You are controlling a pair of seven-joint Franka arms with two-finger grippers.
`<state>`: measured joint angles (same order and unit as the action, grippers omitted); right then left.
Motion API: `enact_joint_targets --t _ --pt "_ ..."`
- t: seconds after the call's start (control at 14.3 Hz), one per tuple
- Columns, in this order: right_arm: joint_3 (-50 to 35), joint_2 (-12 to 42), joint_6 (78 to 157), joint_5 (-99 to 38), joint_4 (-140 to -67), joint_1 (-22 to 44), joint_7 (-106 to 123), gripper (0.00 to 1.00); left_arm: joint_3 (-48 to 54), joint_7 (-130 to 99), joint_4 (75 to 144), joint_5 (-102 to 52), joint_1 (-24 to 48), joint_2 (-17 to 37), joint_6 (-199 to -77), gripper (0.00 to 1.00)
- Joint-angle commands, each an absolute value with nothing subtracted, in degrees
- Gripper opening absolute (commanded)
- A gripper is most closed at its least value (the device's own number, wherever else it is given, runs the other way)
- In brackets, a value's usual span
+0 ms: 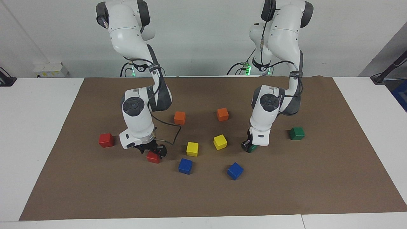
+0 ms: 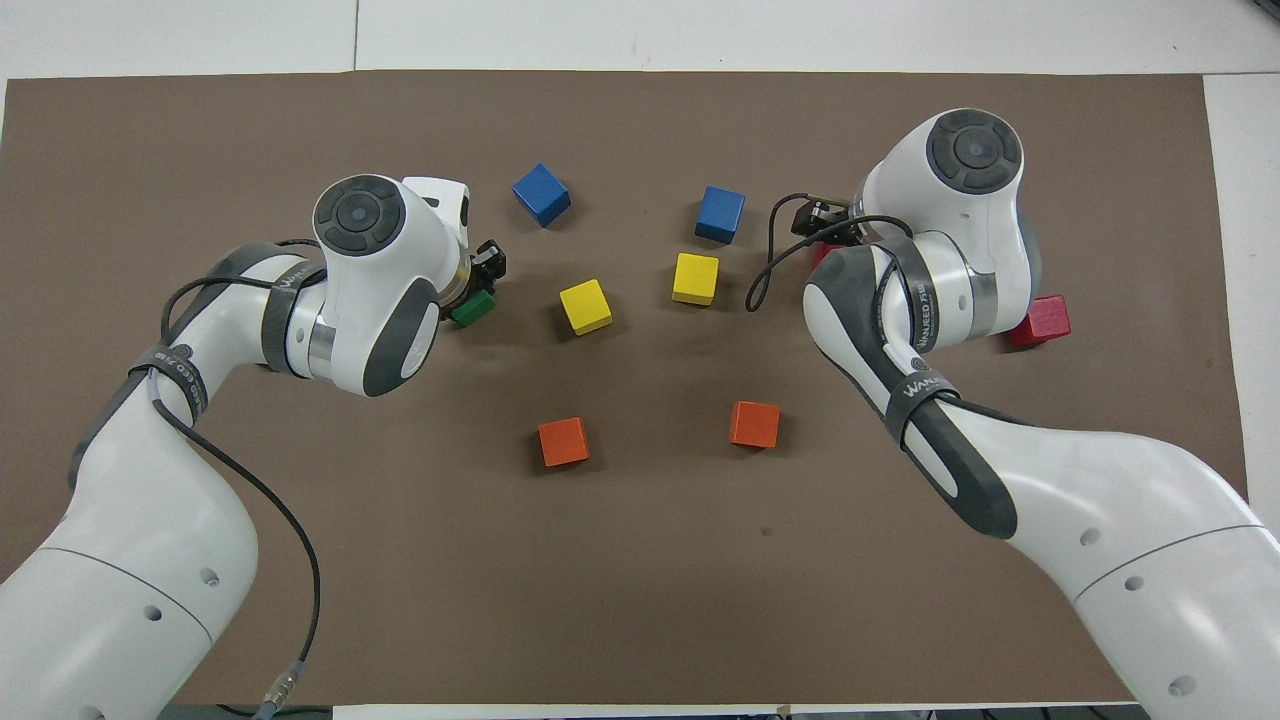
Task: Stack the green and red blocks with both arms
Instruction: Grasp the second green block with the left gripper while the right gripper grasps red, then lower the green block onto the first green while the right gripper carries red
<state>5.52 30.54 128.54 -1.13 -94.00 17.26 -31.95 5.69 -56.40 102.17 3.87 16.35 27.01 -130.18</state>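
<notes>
Grasping is the step in hand, and both arms are at it together. Taking the yellow cube nearer the left arm as the landmark: the left gripper is down at the mat just beside that cube toward the left arm's end, its fingers clamped on a green block, while the second green block sits free well past it the same way. Toward the right arm's end from the landmark, beyond the other yellow cube, the right gripper sits low over a red block with its fingers spread at its sides, not yet closed; the other red block lies free still nearer that end. By my reading nothing is stacked so far. Next, the left arm needs a straight lift and a carry to the free green block, set down squarely on top; the right needs to close firmly before lifting.
</notes>
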Motion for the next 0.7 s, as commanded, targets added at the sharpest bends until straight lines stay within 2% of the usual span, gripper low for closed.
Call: enact_joint_targets --t 0.0,0.14,0.21,0.35,0.56,0.63 --pt "5.4 30.9 133.2 -2.0 -97.0 17.6 -33.1 1.00 4.8 -53.4 97.6 6.9 15.5 25.0 -119.7 0.00" --pt "5.4 30.8 133.9 -2.0 -98.2 17.6 -33.1 0.44 4.8 -35.0 97.5 6.5 10.2 20.3 -112.4 0.00" --pt "5.4 30.7 133.6 -2.0 -98.3 17.6 -33.1 0.00 4.8 -25.4 100.3 6.5 6.5 17.7 -111.2 0.00" --pt "5.4 30.6 132.1 -2.0 -97.7 17.7 -33.2 0.00 4.8 -7.6 105.1 6.4 0.6 13.9 -111.4 0.00" --pt "5.4 29.2 127.1 -1.7 -96.0 17.1 -31.9 0.00 4.9 7.7 106.5 6.2 -5.3 13.6 -113.8 0.00" --pt "5.5 26.7 124.7 -1.6 -96.3 16.5 -28.9 0.00 5.0 7.9 108.0 6.2 -5.8 13.4 -116.6 0.00"
